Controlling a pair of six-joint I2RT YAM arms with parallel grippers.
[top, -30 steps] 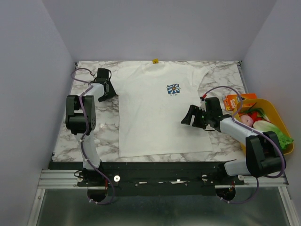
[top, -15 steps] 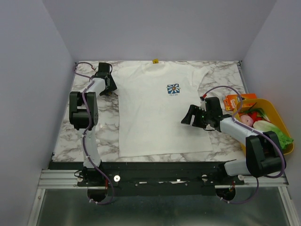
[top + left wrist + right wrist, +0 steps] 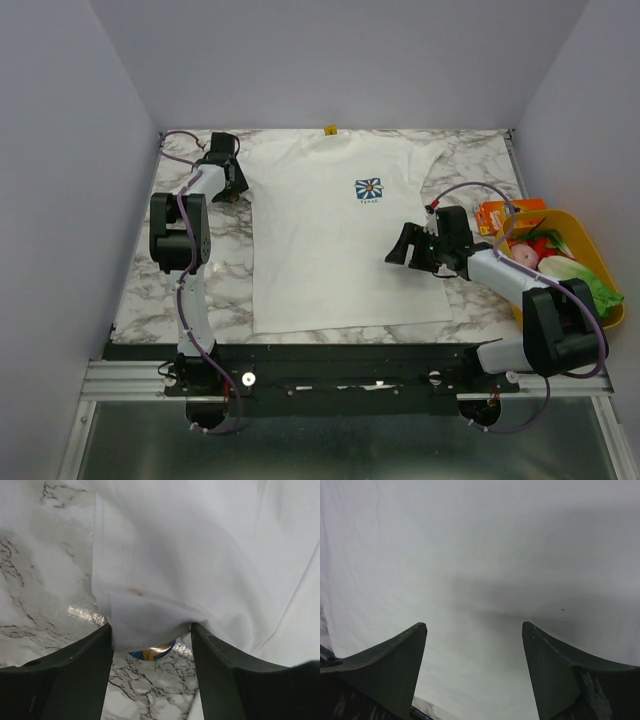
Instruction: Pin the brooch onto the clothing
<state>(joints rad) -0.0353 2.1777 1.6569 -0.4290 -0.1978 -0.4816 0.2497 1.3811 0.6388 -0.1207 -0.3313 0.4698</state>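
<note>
The white T-shirt [image 3: 320, 250] lies flat on the marble table, with its flower print [image 3: 368, 188] on the chest and a yellow neck label [image 3: 330, 130] at the far edge. My left gripper [image 3: 231, 187] is at the shirt's left sleeve, open. In the left wrist view the sleeve hem [image 3: 150, 615] hangs between the open fingers of the gripper [image 3: 150, 627]. The brooch [image 3: 152, 652] lies on the marble, half hidden under that hem. My right gripper [image 3: 398, 250] hovers open and empty over the shirt's right side; its wrist view shows the gripper [image 3: 474, 625] over plain white cloth [image 3: 480, 555].
A yellow basket [image 3: 600, 255] with toy vegetables stands at the right edge of the table, with an orange packet [image 3: 497, 215] beside it. Grey walls enclose the table at the left, the back and the right.
My left gripper has moved toward the far edge, along the shirt's left sleeve, mostly in the first half second. The right arm has not moved.
</note>
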